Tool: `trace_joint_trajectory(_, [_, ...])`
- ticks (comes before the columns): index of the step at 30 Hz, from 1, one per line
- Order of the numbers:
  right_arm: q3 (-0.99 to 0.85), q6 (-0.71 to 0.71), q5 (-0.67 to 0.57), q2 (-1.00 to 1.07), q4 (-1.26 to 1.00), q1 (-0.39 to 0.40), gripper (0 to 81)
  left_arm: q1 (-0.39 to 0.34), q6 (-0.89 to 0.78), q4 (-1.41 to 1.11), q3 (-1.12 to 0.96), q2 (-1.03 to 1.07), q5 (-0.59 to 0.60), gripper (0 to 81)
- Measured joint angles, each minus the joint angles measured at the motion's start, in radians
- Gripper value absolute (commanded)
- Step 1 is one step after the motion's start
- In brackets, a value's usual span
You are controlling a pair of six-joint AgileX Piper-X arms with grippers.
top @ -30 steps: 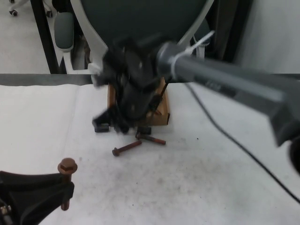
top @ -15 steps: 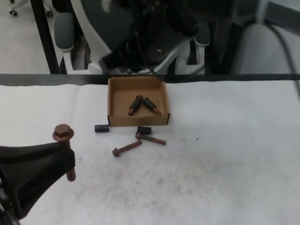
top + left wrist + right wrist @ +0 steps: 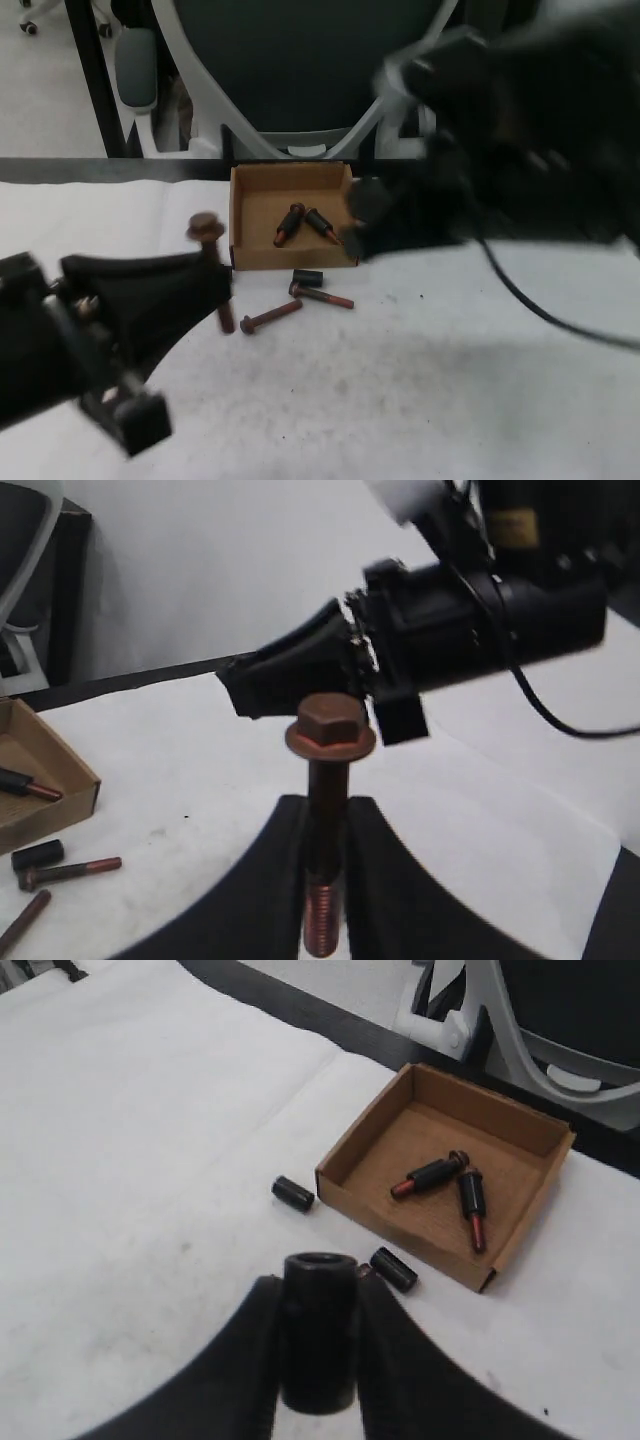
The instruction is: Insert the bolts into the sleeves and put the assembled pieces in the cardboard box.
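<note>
Two assembled pieces (image 3: 290, 222) already lie in the cardboard box (image 3: 255, 200), while the left gripper (image 3: 325, 815) is closed on an upright bolt (image 3: 329, 732) and the right gripper (image 3: 318, 1305) clamps a sleeve (image 3: 318, 1265), not yet joined, and two loose bolts (image 3: 270, 317) and two loose sleeves (image 3: 393, 1269) lie beside the box.

At the counter's (image 3: 450, 400) far edge, the cardboard box (image 3: 245, 190) holds two assembled pieces (image 3: 290, 222). Before it lie two sleeves (image 3: 307, 277) and two loose bolts (image 3: 270, 316). The left gripper (image 3: 218, 285) holds a bolt (image 3: 206, 227) head up.
</note>
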Motion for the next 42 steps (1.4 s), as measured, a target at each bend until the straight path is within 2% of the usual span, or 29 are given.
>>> trace_joint_trajectory(7, [0.342, 0.057, -0.083, -0.252, -0.261, 0.014, 0.3, 0.0, -0.094, -0.21, 0.0, 0.154, 0.022, 0.8])
trace_joint_trajectory(14, [0.51, 0.083, -0.155, -0.305, -0.435, 0.086, 0.3, 0.0, -0.097, -0.29, 0.0, 0.302, 0.035, 0.8])
trace_joint_trajectory(22, [0.531, 0.086, -0.185, -0.305, -0.461, 0.106, 0.3, 0.0, -0.157, -0.389, 0.0, 0.341, 0.066, 0.8])
trace_joint_trajectory(30, [0.531, 0.052, -0.291, -0.292, -0.464, 0.106, 0.3, 0.0, -0.267, -0.472, 0.0, 0.341, 0.085, 0.8])
trace_joint_trajectory(42, [0.531, 0.053, -0.32, -0.287, -0.546, 0.107, 0.3, 0.0, -0.325, -0.469, 0.0, 0.341, 0.128, 0.8])
